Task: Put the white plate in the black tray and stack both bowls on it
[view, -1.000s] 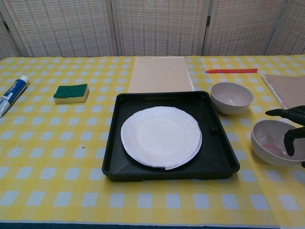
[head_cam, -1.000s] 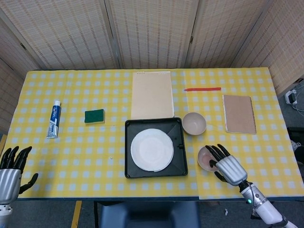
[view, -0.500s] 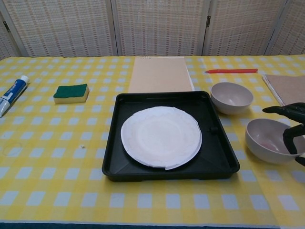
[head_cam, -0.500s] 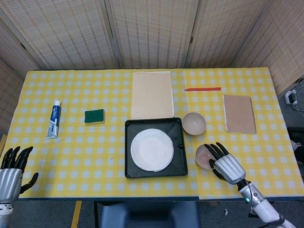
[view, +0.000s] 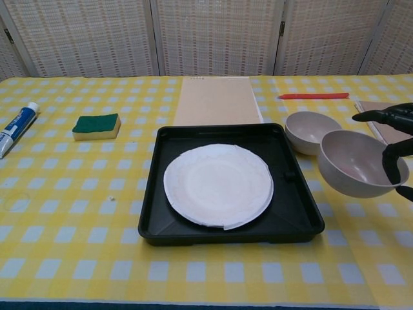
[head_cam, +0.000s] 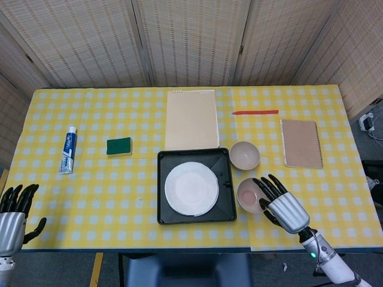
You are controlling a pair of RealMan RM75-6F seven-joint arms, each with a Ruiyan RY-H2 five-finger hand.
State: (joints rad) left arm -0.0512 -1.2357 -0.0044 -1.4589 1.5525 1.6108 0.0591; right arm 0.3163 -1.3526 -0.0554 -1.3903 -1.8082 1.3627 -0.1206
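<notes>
Left robot hand (head_cam: 13, 216): at the near left edge of the head view, over the corner of the counter, dark fingers spread apart and holding nothing.
Counter (head_cam: 108, 185): covered in a yellow-and-white checked cloth.
Blue-and-white tube (head_cam: 69, 149): lies flat on the far left of the cloth.
Green rectangular sponge with yellow base (view: 97, 125): just right of the tube, apart from it.
Tan rectangular board (head_cam: 191, 119): lies flat behind the tray, its near edge close to the tray's far rim.
Square black plastic tray (view: 298, 213): centre of the counter, near side.
Round white plate (view: 217, 184): lies flat inside the tray, roughly centred.
Beige bowl on the cloth (view: 312, 132): upright just off the tray's far right corner.
Red pen (head_cam: 255, 112): lies crosswise behind that bowl, well apart from it.
Beige bowl with pinkish inside (view: 354, 163): lifted off the cloth and tilted, just right of the tray's right rim, in front of the other bowl.
Right robot hand (head_cam: 280, 202): holds the pinkish bowl by its right rim, dark fingers reaching over the edge.
Brown notebook (head_cam: 301, 143): flat on the far right of the cloth.
</notes>
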